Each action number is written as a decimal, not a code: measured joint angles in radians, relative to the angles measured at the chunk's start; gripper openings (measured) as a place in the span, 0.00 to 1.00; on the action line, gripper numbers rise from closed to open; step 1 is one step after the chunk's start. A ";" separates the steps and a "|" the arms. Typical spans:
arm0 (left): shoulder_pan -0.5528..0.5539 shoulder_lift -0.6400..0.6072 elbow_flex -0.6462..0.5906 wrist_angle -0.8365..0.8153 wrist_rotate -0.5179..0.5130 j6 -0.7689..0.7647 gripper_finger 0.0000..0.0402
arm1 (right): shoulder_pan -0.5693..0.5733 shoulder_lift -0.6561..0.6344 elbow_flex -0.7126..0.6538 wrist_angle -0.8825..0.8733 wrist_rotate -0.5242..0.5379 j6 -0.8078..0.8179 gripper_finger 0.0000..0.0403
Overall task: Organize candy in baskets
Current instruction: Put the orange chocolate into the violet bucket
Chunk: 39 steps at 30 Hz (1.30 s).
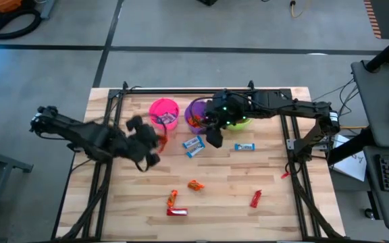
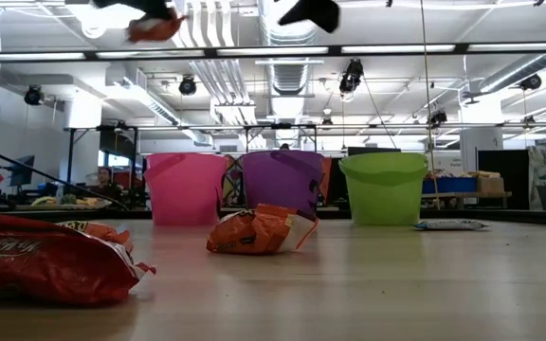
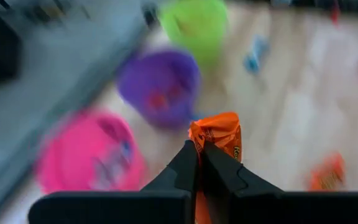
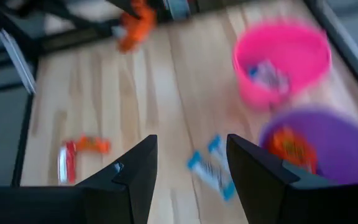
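High camera looks straight down on the whole surface (image 1: 235,182). Low camera sits at surface level, close behind a red wrapper (image 2: 36,260), facing the pink bucket (image 2: 186,188) and room. Both wrist cameras ride above, angled down; every view shares that pink bucket.

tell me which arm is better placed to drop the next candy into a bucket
Left. Its end effector is shut on an orange candy bar near the pink bucket and purple bucket. The right end effector is open and empty.
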<state>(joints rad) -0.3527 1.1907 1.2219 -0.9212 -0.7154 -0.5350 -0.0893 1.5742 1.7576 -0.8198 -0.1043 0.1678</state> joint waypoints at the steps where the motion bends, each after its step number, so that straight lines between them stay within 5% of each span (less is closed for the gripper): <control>1: 0.015 -0.013 0.010 0.029 -0.036 0.047 0.00 | 0.001 0.006 0.000 0.049 0.001 -0.010 0.45; 10: 0.129 -0.048 0.029 0.316 -0.087 0.307 0.00 | -0.002 0.081 0.000 0.454 0.052 0.001 0.45; 14: 0.134 -0.027 0.026 0.319 -0.088 0.307 0.00 | -0.003 0.092 0.000 0.475 0.134 0.018 0.45; 23: 0.135 0.005 0.025 0.410 -0.106 0.309 0.00 | -0.003 0.097 0.000 0.477 0.107 0.022 0.42; 28: 0.135 0.005 0.025 0.427 -0.119 0.314 0.00 | -0.003 0.097 0.000 0.471 0.096 0.018 0.31; 34: 0.135 0.005 0.044 0.427 -0.125 0.318 0.00 | -0.003 0.096 0.000 0.463 0.074 -0.030 0.05; 39: 0.139 0.005 0.058 0.424 -0.124 0.317 0.07 | -0.017 0.096 0.000 0.450 0.069 -0.053 0.03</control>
<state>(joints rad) -0.2142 1.1961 1.2803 -0.4969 -0.8391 -0.2176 -0.1065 1.6707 1.7573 -0.3701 -0.0351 0.1147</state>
